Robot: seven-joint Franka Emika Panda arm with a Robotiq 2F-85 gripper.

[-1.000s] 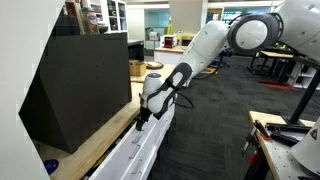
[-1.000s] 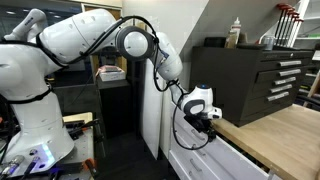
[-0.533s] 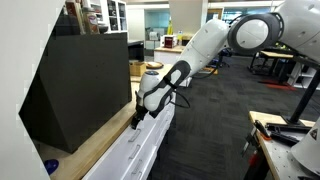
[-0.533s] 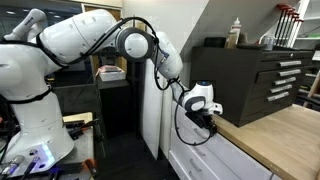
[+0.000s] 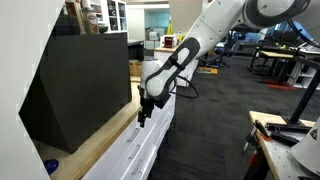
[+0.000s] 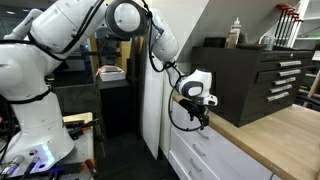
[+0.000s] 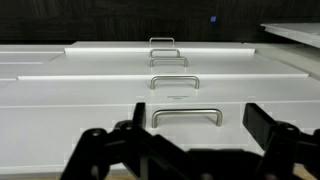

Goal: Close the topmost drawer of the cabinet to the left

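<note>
Closing seems finished: topmost drawer [image 7: 90, 125] looks flush with the lower fronts [image 7: 100, 88] of the cabinet [image 5: 140, 155], claw [image 7: 192, 130] hovering spread and empty above it.

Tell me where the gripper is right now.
In both exterior views the gripper hangs over the front edge of the cabinet, beside the black box.

Bright even indoor light, slightly soft.
</note>
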